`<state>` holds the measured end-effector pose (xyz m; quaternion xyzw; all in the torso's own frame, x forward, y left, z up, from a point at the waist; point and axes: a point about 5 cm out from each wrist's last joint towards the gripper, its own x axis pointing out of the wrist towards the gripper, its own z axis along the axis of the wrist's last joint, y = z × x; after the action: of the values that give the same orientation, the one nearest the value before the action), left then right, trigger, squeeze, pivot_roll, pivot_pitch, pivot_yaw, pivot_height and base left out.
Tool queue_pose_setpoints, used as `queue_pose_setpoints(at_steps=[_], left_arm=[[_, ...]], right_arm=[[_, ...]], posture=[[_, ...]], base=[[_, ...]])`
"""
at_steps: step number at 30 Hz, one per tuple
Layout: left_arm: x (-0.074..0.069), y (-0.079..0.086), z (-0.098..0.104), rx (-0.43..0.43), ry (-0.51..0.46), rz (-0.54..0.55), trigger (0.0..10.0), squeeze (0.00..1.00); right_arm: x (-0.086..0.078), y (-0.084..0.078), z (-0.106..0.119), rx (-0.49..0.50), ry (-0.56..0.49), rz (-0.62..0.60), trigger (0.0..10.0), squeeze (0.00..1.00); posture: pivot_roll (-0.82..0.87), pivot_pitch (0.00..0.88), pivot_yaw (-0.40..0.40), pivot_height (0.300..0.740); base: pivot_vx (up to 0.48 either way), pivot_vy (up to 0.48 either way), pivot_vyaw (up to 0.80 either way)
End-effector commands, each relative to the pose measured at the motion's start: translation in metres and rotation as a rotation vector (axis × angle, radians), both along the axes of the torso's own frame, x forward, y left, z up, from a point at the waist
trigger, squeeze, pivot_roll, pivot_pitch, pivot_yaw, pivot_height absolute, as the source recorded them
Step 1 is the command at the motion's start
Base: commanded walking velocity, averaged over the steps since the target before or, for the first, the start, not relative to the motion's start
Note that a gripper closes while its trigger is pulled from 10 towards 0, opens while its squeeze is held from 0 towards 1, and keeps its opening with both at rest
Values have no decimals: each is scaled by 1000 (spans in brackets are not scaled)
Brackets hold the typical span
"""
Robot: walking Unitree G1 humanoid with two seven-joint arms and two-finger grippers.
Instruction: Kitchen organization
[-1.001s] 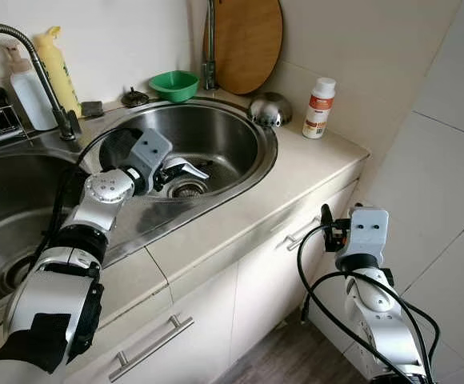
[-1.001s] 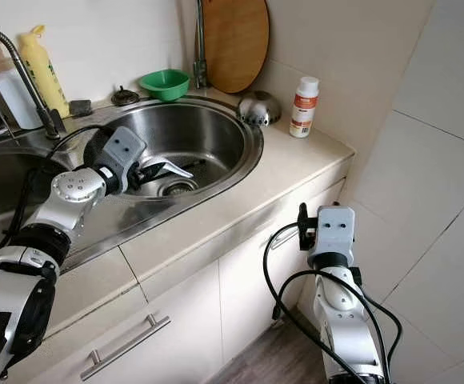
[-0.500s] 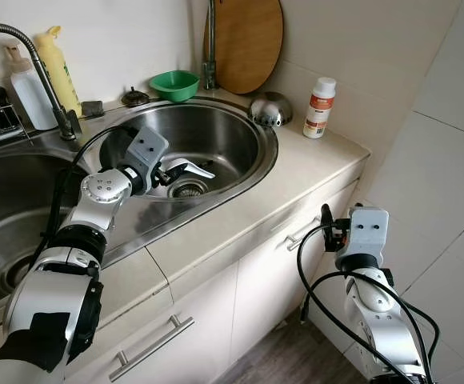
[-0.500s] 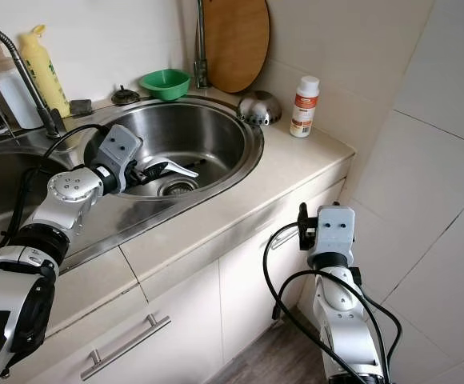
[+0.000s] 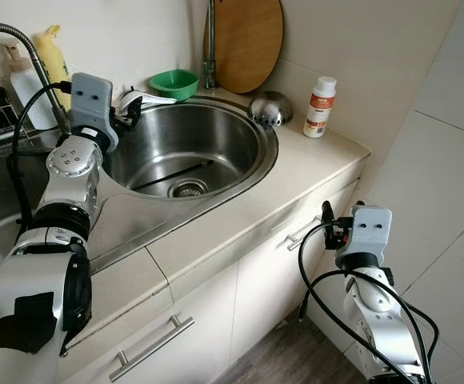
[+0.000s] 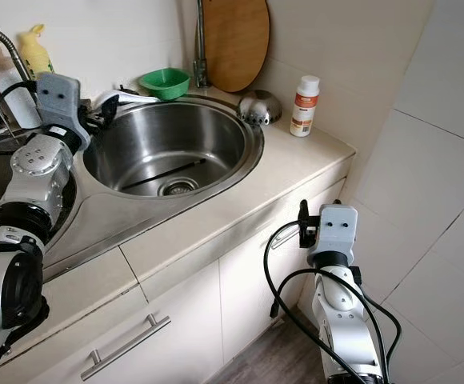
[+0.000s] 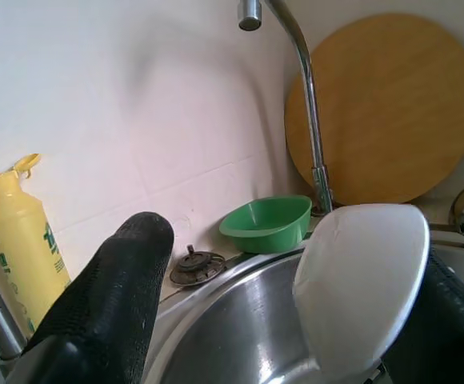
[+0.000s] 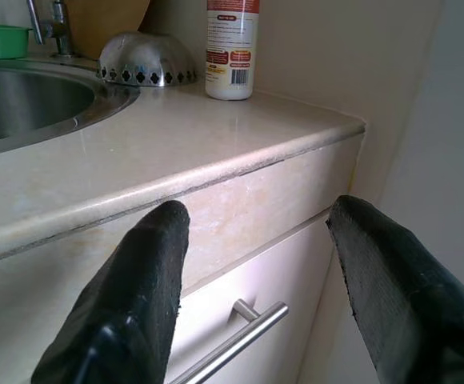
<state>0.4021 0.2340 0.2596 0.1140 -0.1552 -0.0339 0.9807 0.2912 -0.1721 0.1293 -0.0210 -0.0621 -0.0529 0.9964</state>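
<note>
Clamped on the handle end of a white plastic ladle [image 7: 362, 292], the left gripper [image 5: 122, 108] carries it above the back rim of the round sink [image 5: 240, 172], its bowl pointing toward the green bowl [image 5: 174, 83]. From the wrist view the ladle's broad pale bowl sits between the two black fingers [image 7: 108, 308], resting close against the far one; I cannot see exactly where the pads meet the handle, since the grip point is hidden below the bowl.

By its look the ladle is light, stiff plastic with a smooth, possibly wet surface, so it could pivot or slip in a two-finger pinch. A hold on the flatter handle near the bowl, as seems to be the case here, should keep it from swinging; squeezing the curved bowl itself would likely let it squirt out. It is not fragile, so a firm pinch seems safe.

Around it, a drain plug [image 7: 196, 266] lies on the ledge beside the green bowl, a yellow bottle [image 5: 54, 56] stands by the spring faucet [image 5: 24, 56], and a round wooden board [image 5: 244, 42] leans on the wall. A perforated steel bowl [image 5: 270, 108] sits upside down near a white bottle [image 5: 320, 106].

Well apart, the right gripper [image 8: 256, 280] hangs with fingers spread before the cabinet front [image 8: 240, 304], below the counter edge [image 8: 216, 176].
</note>
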Motion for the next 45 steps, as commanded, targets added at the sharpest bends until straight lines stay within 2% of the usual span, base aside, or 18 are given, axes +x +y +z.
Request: queue_pose_setpoints(at_steps=[1, 2, 3, 6, 12, 13, 14, 16, 17, 18, 20, 21, 27, 32, 41, 42, 43, 45], left_arm=[[0, -2, 8, -4, -39, -12, 10000, 824], [0, -4, 6, -4, -40, -27, 10000, 824], [0, -5, 6, -3, -41, -37, 10000, 1000], [-1, -9, 4, 17, -52, -72, 10000, 1000], [-1, -17, -2, -8, -24, -153, 10000, 1000], [-1, -27, -8, -5, 16, -249, 10000, 1000], [-1, -29, -10, -4, 26, -274, 10000, 1000], [-3, -40, -25, 107, 98, -352, 10000, 1000], [-3, -40, -25, 107, 98, -352, 10000, 1000], [-4, -44, -34, 162, 143, -379, 10000, 945], [-4, -45, -37, 176, 158, -380, 10000, 945], [-4, -44, -40, 182, 176, -378, 10000, 0], [-8, -43, -67, 346, 365, -423, 10000, 0], [-9, -39, -73, 351, 442, -444, 10000, 0], [-7, -35, -61, 328, 377, -406, 10000, 0], [-7, -35, -57, 336, 343, -388, 10000, 0], [-5, -34, -45, 294, 263, -361, 10000, 0], [-5, -34, -41, 268, 235, -357, 10000, 0]], right_arm=[[0, 0, 7, 4, -37, -7, 10000, 35], [0, 0, 7, 2, -37, -6, 10000, 35], [0, 0, 7, 2, -37, -5, 10000, 31], [0, 0, 7, 0, -39, -4, 10000, 31], [1, 0, 6, -1, -36, -6, 10000, 31], [1, -1, 5, 3, -25, -12, 10000, 31], [1, -1, 5, 4, -22, -13, 10000, 31], [2, -4, -1, -1, 16, -35, 10000, 31], [2, -4, -1, -1, 16, -35, 10000, 31], [2, -6, -4, 9, 37, -48, 10000, 31], [2, -6, -5, 16, 44, -54, 10000, 31], [1, -7, -6, 21, 51, -61, 10000, 31], [1, -16, -20, 59, 155, -107, 10000, 27], [1, -19, -24, 84, 194, -130, 10000, 24], [2, -18, -25, 99, 206, -138, 10000, 24], [2, -18, -22, 95, 191, -137, 10000, 20], [3, -17, -16, 86, 154, -133, 10000, 16], [3, -17, -14, 84, 139, -132, 10000, 16]], posture=[[-27, 0, 17, 740], [-27, 0, 17, 740], [-27, 0, 17, 740], [-28, 0, 17, 740], [-27, 0, 17, 740], [-27, 0, 17, 740], [-27, 0, 17, 740], [-27, 0, 21, 740], [-27, 0, 21, 740], [-29, 0, 23, 740], [-30, 0, 24, 740], [-30, 0, 24, 740], [-31, 0, 24, 740], [-31, 0, 27, 740], [-28, 0, 25, 740], [-30, 0, 27, 740], [-32, 0, 27, 740], [-32, 0, 27, 740]], base=[[0, 0, 0], [0, 0, 0], [0, 0, 0], [0, 0, 0], [0, 0, 0], [0, 0, 0], [0, 0, 0], [0, 0, 0], [0, 0, 0], [0, 0, 0], [0, 0, 0], [0, 0, 0], [0, 0, 0], [0, 0, 0], [0, 0, 0], [0, 0, 0], [0, 0, 0], [0, 0, 0]])
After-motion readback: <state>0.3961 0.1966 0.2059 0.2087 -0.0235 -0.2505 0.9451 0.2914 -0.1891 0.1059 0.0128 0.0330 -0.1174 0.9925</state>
